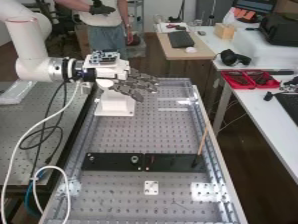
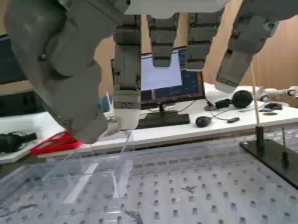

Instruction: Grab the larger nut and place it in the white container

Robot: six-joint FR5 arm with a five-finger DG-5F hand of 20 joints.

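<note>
Where the larger nut lies, I cannot tell. A small, square white piece with dark spots (image 1: pixel 151 188) lies on the perforated metal bench (image 1: pixel 126 135), nearer than the flat black bar (image 1: pixel 113 162). On the bar, the round metal bearing (image 1: pixel 134 159) stands left of a thin wooden stick (image 1: pixel 202 142). Farther off, the dark grey robot hand (image 1: pixel 126 84) hangs above the bench, open, fingers extended rightward.

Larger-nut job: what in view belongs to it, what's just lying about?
Part of the job:
- hand
- black bar, the nut's stand
- container: can't tell which

Just lying about:
- bearing
- thin stick
- red tray
- headphones
- computer mouse
</note>
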